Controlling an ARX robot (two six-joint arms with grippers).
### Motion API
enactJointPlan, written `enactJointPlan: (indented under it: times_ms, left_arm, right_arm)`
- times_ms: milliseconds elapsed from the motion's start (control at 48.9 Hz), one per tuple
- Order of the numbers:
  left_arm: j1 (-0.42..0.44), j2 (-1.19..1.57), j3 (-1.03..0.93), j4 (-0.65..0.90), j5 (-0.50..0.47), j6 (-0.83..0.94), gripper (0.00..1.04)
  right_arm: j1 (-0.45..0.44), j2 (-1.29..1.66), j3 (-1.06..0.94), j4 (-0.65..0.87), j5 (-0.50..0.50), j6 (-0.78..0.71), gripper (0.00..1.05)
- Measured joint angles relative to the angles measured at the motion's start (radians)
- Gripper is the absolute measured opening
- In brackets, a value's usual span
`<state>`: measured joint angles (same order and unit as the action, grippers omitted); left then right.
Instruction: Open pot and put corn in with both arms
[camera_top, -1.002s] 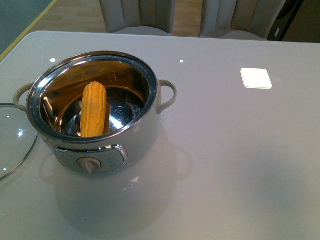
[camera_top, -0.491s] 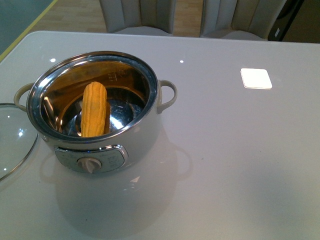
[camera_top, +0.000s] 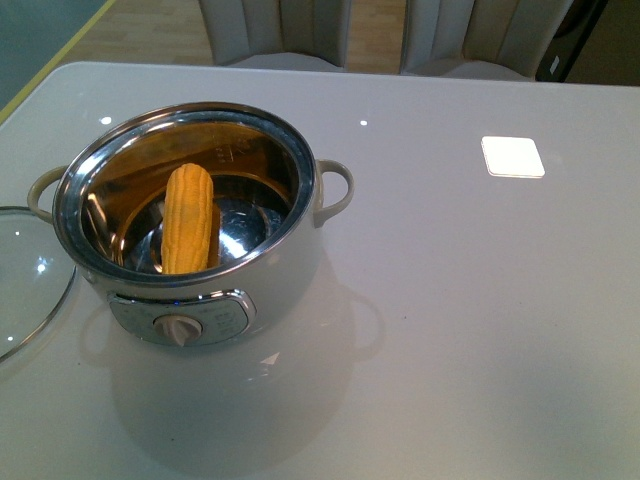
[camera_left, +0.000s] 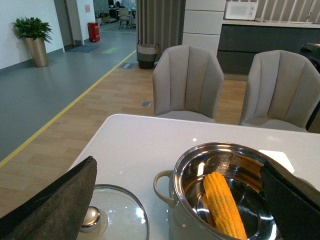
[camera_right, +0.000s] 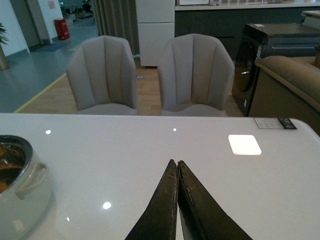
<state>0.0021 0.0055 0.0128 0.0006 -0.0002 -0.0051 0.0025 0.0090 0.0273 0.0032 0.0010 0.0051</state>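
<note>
The cream-white pot (camera_top: 290, 275) stands open on the white table at the front left, dial knob (camera_top: 181, 329) facing me. The yellow corn (camera_top: 188, 218) leans inside its steel bowl. The left wrist view shows the pot (camera_left: 172, 220) with the corn (camera_left: 224, 205) inside. My left gripper (camera_left: 180, 197) is open and empty, fingers (camera_left: 55, 205) wide apart above the pot and lid. My right gripper (camera_right: 176, 164) is shut and empty over bare table to the right of the pot (camera_right: 22, 192). No arm shows in the front view.
The glass lid (camera_top: 22, 275) lies flat on the table left of the pot; it also shows in the left wrist view (camera_left: 117, 220) with its steel knob (camera_left: 90, 218). Two grey chairs (camera_right: 150, 75) stand behind the table. A bright light patch (camera_top: 512, 156) reflects at the table's right.
</note>
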Motion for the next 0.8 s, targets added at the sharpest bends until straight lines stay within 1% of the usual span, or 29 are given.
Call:
enactJointPlan:
  times_ms: [389,430,470,491,655,798]
  left_arm:
    - [0.000,0.000,0.000,0.000,0.000,0.000,0.98]
    - [0.000,0.000,0.000,0.000,0.000,0.000,0.98]
    - [0.000,0.000,0.000,0.000,0.000,0.000,0.98]
    - [0.000,0.000,0.000,0.000,0.000,0.000,0.98]
    - [0.000,0.000,0.000,0.000,0.000,0.000,0.98]
    - [0.000,0.000,0.000,0.000,0.000,0.000,0.98]
  right_arm:
    - [0.000,-0.002,0.000,-0.002,0.000,0.000,0.02]
    - [0.000,-0.003,0.000,-0.002,0.000,-0.001,0.10]
    - [0.000,-0.003,0.000,-0.002,0.000,-0.002,0.21]
    - [0.000,-0.003,0.000,-0.002,0.000,-0.002,0.24]
    - [0.000,-0.003,0.000,-0.002,0.000,-0.001,0.63]
    - [0.000,-0.003,0.000,-0.002,0.000,-0.002,0.89]
